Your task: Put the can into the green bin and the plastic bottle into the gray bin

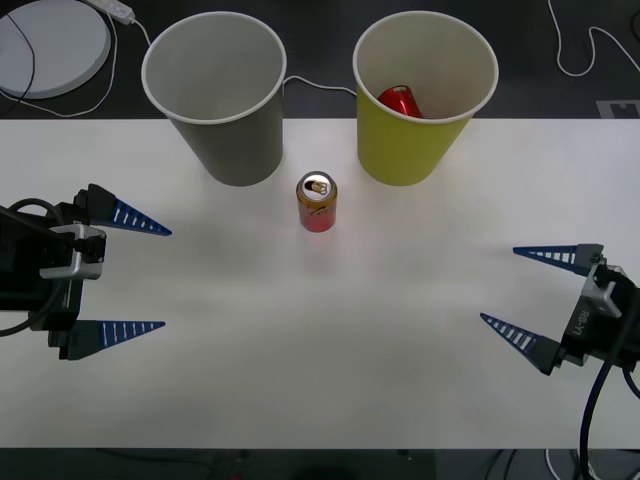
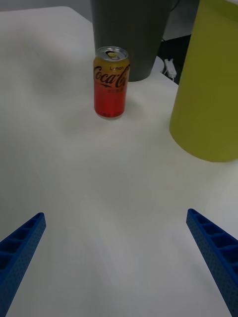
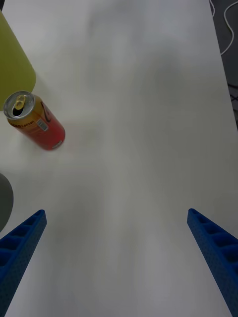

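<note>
The can, red below and gold-orange above with a silver top, stands upright on the white table just in front of the gap between the two bins. The gray bin is behind it to the left, the green bin behind it to the right. My left gripper hovers open at the table's left side, well away from the can. My right gripper is open at the right side, facing the can from a distance. The plastic bottle is out of view.
A plain red can lies inside the green bin. A white round disc and cables lie on the dark floor beyond the table's far edge. Open white tabletop stretches between the two grippers.
</note>
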Action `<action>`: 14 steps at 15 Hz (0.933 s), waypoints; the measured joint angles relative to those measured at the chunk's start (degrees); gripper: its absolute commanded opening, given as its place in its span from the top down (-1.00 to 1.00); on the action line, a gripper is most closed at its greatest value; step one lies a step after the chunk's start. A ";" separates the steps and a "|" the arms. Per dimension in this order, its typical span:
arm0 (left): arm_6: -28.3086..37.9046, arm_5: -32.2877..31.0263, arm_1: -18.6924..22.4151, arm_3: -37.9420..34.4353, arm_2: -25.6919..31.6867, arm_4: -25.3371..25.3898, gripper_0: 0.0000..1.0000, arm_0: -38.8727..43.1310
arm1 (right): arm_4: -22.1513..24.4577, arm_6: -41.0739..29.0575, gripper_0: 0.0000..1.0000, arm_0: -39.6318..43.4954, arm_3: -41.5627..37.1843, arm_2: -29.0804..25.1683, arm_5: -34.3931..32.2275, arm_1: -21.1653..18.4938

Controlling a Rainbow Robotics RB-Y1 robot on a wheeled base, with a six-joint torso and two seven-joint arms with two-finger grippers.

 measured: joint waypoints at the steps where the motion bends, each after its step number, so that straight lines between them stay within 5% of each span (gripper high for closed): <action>1: 0.00 0.00 0.00 0.00 0.00 0.00 -1.00 0.00 | -0.57 0.03 -1.00 -0.27 0.02 0.95 1.02 -0.06; 9: 0.00 0.00 0.00 0.00 0.00 0.00 -1.00 0.00 | -4.81 -0.84 -1.00 -1.14 -0.48 4.54 4.61 -1.58; 14: 0.00 0.00 0.00 0.00 0.00 0.00 -1.00 0.00 | -10.52 -1.69 -1.00 -3.97 -1.77 12.21 12.58 -4.88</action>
